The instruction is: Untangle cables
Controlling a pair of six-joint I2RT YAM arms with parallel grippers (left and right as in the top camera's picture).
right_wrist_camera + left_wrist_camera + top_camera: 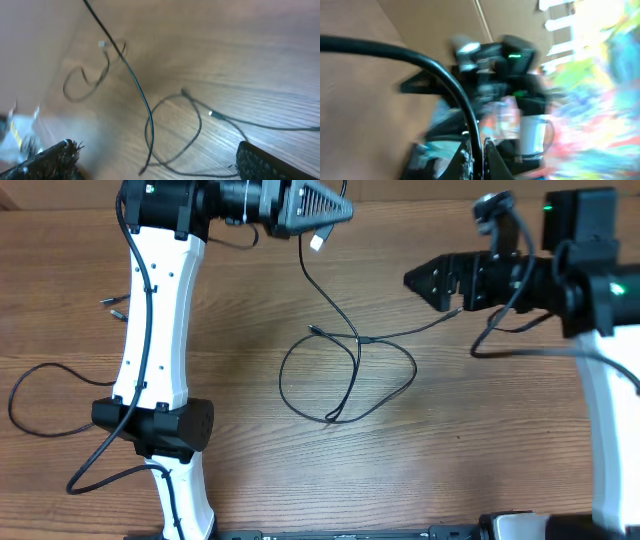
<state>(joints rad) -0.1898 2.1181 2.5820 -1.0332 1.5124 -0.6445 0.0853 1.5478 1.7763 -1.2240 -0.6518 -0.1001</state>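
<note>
A thin black cable (322, 292) hangs from my left gripper (335, 208), with its white plug (317, 242) dangling just below the jaws. The cable runs down to a crossed loop (345, 385) lying on the table. A second strand (420, 328) leads from the crossing toward my right gripper (412, 279). In the left wrist view the jaws (481, 156) are shut on the black cable (445, 75). In the right wrist view the fingers (155, 152) are wide apart and empty above the loop (172, 127); a pale plug (102, 44) lies on the table farther off.
Another thin black cord (40, 395) loops at the table's left edge. A short piece with silvery plugs (112, 304) lies left of the left arm (155, 310). The right arm (600, 300) fills the upper right.
</note>
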